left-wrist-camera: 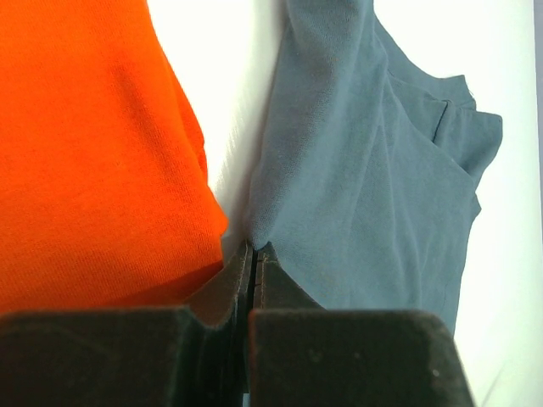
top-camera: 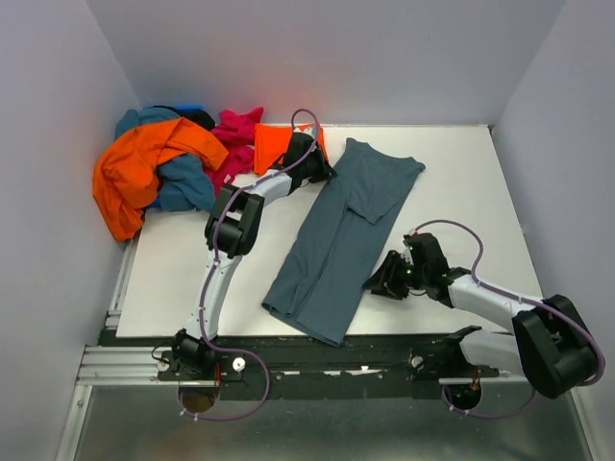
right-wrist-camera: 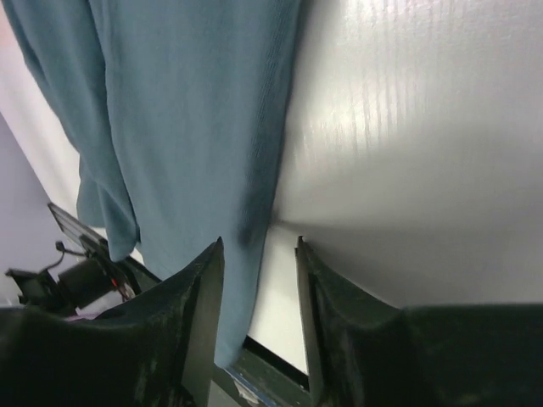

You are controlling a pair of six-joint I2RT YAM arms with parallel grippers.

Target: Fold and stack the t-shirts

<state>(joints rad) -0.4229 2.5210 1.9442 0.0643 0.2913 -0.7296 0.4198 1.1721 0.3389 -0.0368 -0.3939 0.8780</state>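
A slate blue-grey t-shirt (top-camera: 336,240), folded into a long strip, lies diagonally across the white table (top-camera: 461,192). My left gripper (top-camera: 325,171) is at its far left edge, shut on a pinch of the slate cloth (left-wrist-camera: 365,186); the jaw tips (left-wrist-camera: 254,248) meet on the fabric. A bright orange-red t-shirt (top-camera: 272,146) lies just left of it, filling the left of the left wrist view (left-wrist-camera: 85,153). My right gripper (top-camera: 377,280) is open at the strip's near right edge. In the right wrist view (right-wrist-camera: 259,246) one finger is over the cloth (right-wrist-camera: 187,127) and one over bare table.
A heap of shirts sits at the far left corner: orange (top-camera: 144,173), teal (top-camera: 183,182), magenta pink (top-camera: 231,139) and a bit of blue (top-camera: 187,108). Grey walls close in the table at the back and both sides. The black rail (top-camera: 317,355) runs along the near edge.
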